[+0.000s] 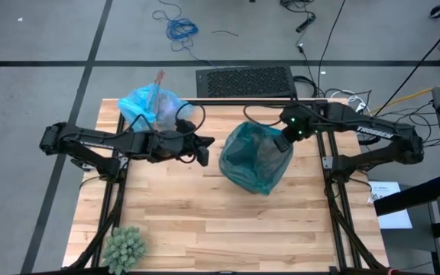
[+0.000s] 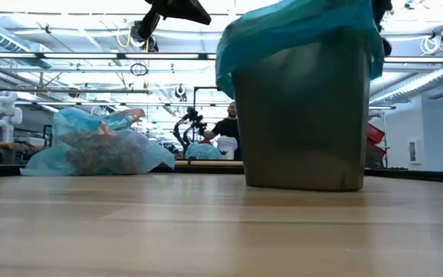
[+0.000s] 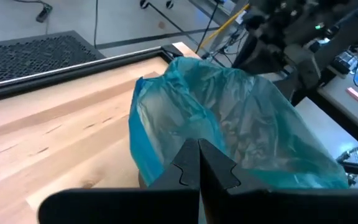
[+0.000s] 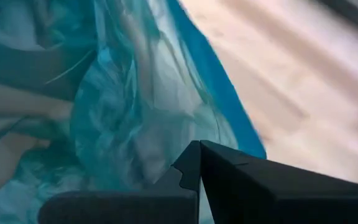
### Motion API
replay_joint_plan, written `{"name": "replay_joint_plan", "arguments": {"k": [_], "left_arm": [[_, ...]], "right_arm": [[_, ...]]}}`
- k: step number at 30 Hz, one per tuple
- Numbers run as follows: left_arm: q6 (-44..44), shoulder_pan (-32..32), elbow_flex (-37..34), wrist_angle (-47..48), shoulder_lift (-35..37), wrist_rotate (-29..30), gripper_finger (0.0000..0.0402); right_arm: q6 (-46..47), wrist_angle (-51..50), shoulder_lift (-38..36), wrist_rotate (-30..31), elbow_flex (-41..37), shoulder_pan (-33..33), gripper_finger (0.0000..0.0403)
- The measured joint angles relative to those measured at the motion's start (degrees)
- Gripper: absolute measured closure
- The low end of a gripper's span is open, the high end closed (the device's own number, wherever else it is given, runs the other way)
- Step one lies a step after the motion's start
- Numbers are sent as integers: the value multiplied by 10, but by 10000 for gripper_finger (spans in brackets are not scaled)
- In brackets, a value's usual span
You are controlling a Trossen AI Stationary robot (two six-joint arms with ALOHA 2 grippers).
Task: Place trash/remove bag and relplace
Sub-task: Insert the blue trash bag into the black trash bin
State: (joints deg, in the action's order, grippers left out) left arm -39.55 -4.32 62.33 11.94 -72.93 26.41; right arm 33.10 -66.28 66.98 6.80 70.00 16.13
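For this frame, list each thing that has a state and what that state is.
Bin: upright, lined with teal bag.
Teal bag: mouth open, folded over the bin's rim.
Light blue bag: out of the bin, filled, lying at the table's back edge.
Left gripper: shut, empty.
Right gripper: shut, at the teal bag's rim.

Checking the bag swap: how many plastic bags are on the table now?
2: the light blue bag of trash lies at the far left corner; the teal bag lines the bin mid-table, right of centre.

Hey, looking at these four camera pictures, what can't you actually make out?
- Contents of the grey bin: hidden by its wall in the low view and its teal-green plastic liner from above.
- Wadded trash inside the sky-blue bag: blurred by crinkled plastic.
- Right gripper: whether it touches the liner.
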Motion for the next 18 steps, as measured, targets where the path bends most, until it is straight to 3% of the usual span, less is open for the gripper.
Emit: {"name": "replay_joint_plan", "arguments": {"k": [7, 12, 18], "left_arm": [[0, -2, 0, 0, 0, -27, 402], [0, -3, 0, 2, 3, -30, 402], [13, -3, 0, 12, 27, -26, 402]], "right_arm": [[35, 142, -42, -169, -104, 45, 403], [55, 164, -44, -220, -137, 48, 403], [101, 266, -41, -273, -169, 44, 403]]}}
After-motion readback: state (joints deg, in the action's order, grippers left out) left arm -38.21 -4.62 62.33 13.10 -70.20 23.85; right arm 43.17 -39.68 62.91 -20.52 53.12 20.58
